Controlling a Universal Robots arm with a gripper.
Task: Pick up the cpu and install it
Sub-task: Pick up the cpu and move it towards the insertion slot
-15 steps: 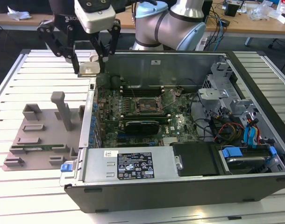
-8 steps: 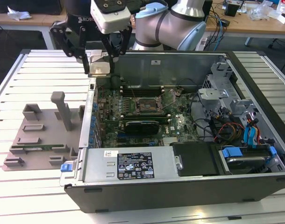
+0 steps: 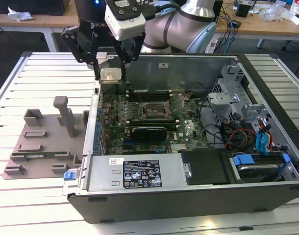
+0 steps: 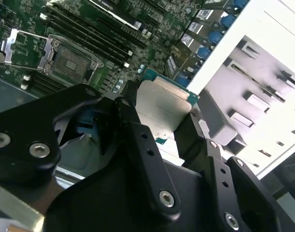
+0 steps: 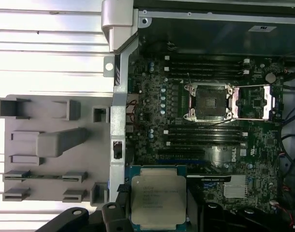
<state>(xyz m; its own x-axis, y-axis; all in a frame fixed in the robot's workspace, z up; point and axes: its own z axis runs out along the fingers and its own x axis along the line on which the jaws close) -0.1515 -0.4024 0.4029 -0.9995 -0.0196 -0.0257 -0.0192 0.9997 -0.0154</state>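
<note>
The cpu [image 3: 112,74] is held off the surfaces, clamped flat by its opposite edges in the pincer [image 3: 112,68], whose black fingers [image 4: 138,140] are about half open, gripping it. In both wrist views its silvery-grey metal top [image 5: 158,200] is seen between the fingers, with the pale green rim [image 4: 171,87] showing around it. In the exterior view the chip is found above the wall of the computer case [image 3: 188,205] on the exterior view's left, towards the far corner, just inside the edge of the motherboard [image 3: 115,117]. The black, metal-framed socket [image 3: 154,110] is seen open and unfilled near the middle of the board, well apart from the chip, with its load frame [image 5: 261,101] folded aside. A long black card [image 3: 149,132] is seated just near of the socket. A grey fixture tray [image 3: 41,142] is laid on the slatted table [image 3: 41,73], beside the case on the exterior view's left.
</note>
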